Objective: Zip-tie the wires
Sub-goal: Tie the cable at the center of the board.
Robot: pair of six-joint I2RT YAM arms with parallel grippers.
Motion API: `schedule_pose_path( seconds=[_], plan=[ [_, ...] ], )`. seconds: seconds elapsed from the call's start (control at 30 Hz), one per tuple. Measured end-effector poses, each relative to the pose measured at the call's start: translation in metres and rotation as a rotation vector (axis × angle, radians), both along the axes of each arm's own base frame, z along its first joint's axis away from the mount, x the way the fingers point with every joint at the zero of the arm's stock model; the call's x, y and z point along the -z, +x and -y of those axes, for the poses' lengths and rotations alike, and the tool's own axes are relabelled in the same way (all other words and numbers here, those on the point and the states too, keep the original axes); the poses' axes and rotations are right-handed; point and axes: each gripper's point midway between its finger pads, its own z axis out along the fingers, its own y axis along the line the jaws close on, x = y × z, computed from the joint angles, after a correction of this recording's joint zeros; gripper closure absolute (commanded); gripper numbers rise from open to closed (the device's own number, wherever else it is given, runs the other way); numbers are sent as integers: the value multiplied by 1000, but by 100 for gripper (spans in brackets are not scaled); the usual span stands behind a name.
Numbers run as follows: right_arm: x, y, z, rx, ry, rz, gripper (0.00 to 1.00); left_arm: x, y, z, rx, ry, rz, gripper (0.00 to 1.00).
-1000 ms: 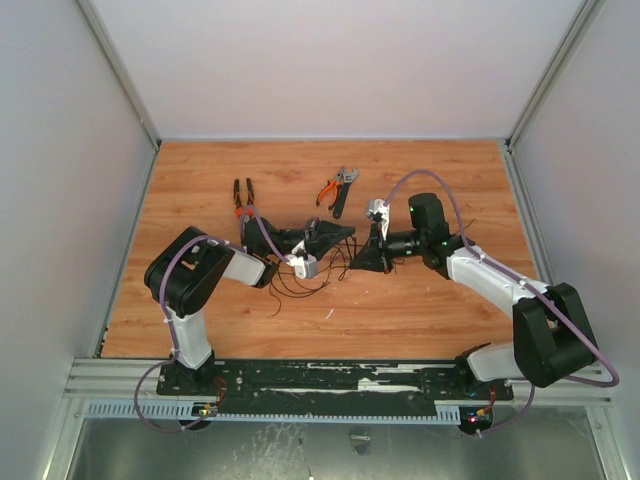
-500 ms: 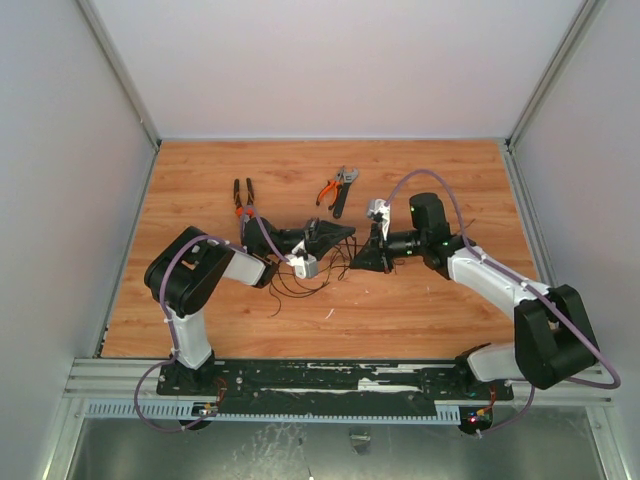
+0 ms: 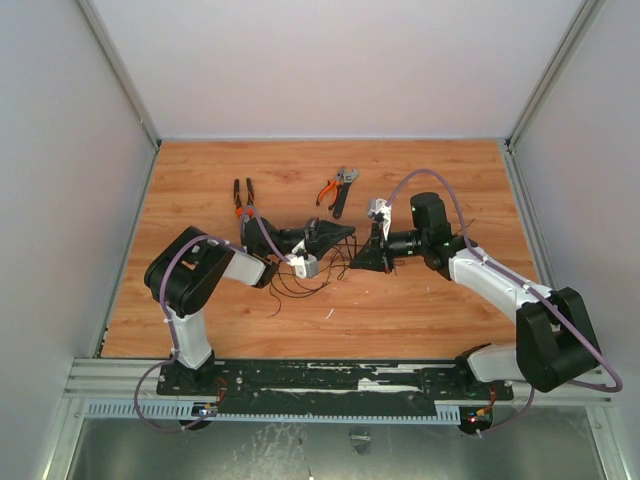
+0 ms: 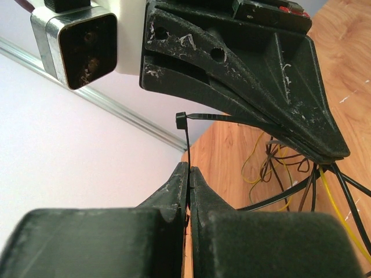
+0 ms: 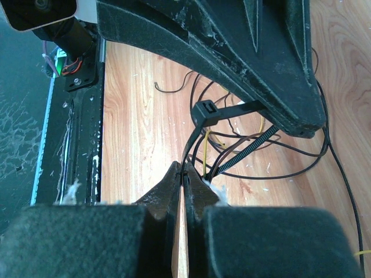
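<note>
Nearest the arm bases, the wires [image 4: 269,168] lie in loose loops on the desk [image 3: 420,310], spilling out on the near side of the tie [image 5: 204,111] and partly under it. Just above them both my hands meet at the tie. My left hand [image 4: 188,174] is clamped on the thin strip that runs straight from the tie's head into its fingers. My right hand [image 5: 184,171] is likewise closed on a strand leaving the head the other way, so the head hangs in the air between the two, off the desk. In the right wrist view a ribbed length of the tie also slants past below the head, over the wires. I read that as the tail already fed through the head, a loop formed, and each hand holding one side. I cannot tell whether the loop takes in the whole bundle, since most of the wires lie slack and spread out and the hands hide the rest. My judgement is that threading is done and cinching remains: draw the tail until the loop bites on the wires, then perhaps trim it. On the far side of the tie, the pliers [image 3: 243,200] lie off to the left and the cutters [image 3: 335,190] almost straight behind it, neither one touched by a hand.
</note>
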Motion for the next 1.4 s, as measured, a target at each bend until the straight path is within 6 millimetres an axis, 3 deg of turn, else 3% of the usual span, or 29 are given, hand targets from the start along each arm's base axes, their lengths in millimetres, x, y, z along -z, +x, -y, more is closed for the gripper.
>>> schedule_pose_path(
  seconds=[1.4],
  plan=[
    [4, -4, -1, -27, -9, -56, 100, 0, -2, 2, 8, 1, -3, 100]
  ],
)
